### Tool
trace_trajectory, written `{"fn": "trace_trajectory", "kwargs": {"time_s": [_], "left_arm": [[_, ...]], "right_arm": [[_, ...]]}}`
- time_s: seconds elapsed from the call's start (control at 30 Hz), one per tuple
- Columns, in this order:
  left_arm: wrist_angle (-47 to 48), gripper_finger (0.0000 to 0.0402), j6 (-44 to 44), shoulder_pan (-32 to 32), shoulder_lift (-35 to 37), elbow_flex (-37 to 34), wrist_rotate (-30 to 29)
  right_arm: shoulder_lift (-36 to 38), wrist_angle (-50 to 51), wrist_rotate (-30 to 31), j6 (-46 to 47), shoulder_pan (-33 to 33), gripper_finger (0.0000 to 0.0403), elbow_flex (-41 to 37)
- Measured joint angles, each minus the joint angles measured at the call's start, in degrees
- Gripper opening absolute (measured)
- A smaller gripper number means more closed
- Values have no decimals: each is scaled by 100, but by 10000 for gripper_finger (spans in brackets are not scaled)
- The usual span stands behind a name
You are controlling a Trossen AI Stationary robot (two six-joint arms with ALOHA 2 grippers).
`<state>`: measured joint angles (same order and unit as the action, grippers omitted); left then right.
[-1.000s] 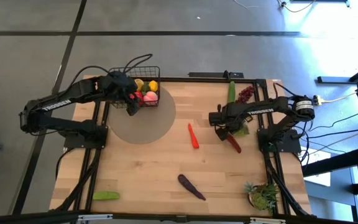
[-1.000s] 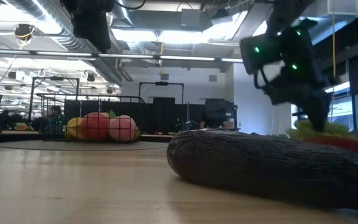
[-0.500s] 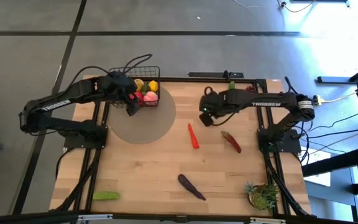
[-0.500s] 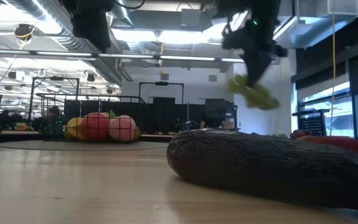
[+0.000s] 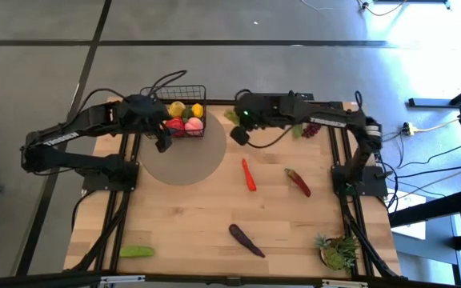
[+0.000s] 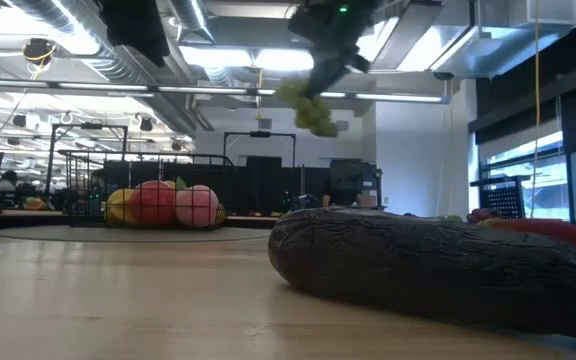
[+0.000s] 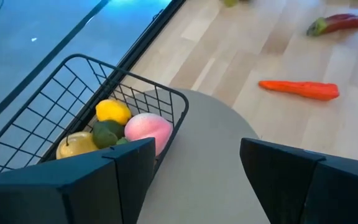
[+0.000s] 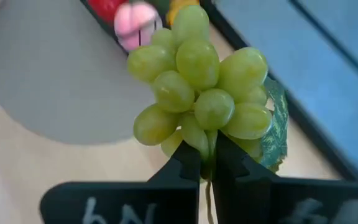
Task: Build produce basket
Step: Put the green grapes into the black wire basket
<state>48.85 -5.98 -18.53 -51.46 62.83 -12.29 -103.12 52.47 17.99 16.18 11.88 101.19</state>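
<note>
The black wire basket (image 5: 186, 114) stands at the far edge of a round grey mat (image 5: 184, 160). It holds produce: a lemon (image 7: 112, 111), a pink peach (image 7: 148, 129) and red fruit. My right gripper (image 5: 237, 122) hangs high above the table just right of the basket, shut on a bunch of green grapes (image 8: 201, 93); the low view shows the grapes (image 6: 306, 105) well clear of the table. My left gripper (image 7: 194, 180) stands open over the mat by the basket's near left corner, with nothing between its fingers. My right gripper pinches the bunch's stem (image 8: 207, 144) between its two fingertips, right under the lowest grapes. The fingers slant down toward the table's left side. The bunch sticks out past the fingertips with its leaf (image 8: 273, 127) at one side, lifted clear of everything.
An orange-red carrot (image 5: 249, 174), a red chili (image 5: 298, 182) and a dark eggplant (image 5: 246, 240) lie mid-table. A cucumber (image 5: 137, 251) lies near left, a potted plant (image 5: 338, 252) near right. Purple grapes (image 5: 317, 124) lie at the far right.
My right gripper has lifted the green grapes off the table's right part, risen high and swung toward the far left, up to the basket, turning as it went. My left gripper has drawn back a little from the basket toward the left, still open.
</note>
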Motion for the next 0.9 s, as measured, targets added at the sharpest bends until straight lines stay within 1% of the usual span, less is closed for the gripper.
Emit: {"fn": "trace_trajectory", "kwargs": {"time_s": [0.33, 0.47, 0.5, 0.57, 0.6, 0.67, 0.77, 0.8, 0.9], "left_arm": [[50, 225, -293, -3, 230, 0, -74], [50, 225, -307, -1, 289, 0, -72], [53, 225, -313, -3, 296, 0, -74], [56, 225, -335, -3, 284, 0, -95], [65, 225, -377, -3, 284, 0, -169], [86, 225, -460, -3, 288, 0, -514], [230, 225, -595, -9, 315, 0, -1109], [223, 225, -629, -8, 323, 0, -1221], [220, 225, -653, -8, 359, 0, -1290]], "right_arm": [[-1652, -33, 7, -2371, 238, 4, 2523], [-2263, -323, -2, -3275, 302, 4, 3282], [-2414, -487, 2, -3520, 306, 4, 3384], [-2538, -1091, -5, -3995, 308, 4, 3273], [-2593, -1236, -7, -4203, 305, 4, 3226], [-2717, -1566, -7, -4493, 301, 3, 3224], [-2871, -1683, -35, -4573, 296, 3, 3222], [-2913, -1717, -68, -4637, 306, 3, 3222], [-3023, -1859, -136, -4899, 323, 3, 3219]]}}
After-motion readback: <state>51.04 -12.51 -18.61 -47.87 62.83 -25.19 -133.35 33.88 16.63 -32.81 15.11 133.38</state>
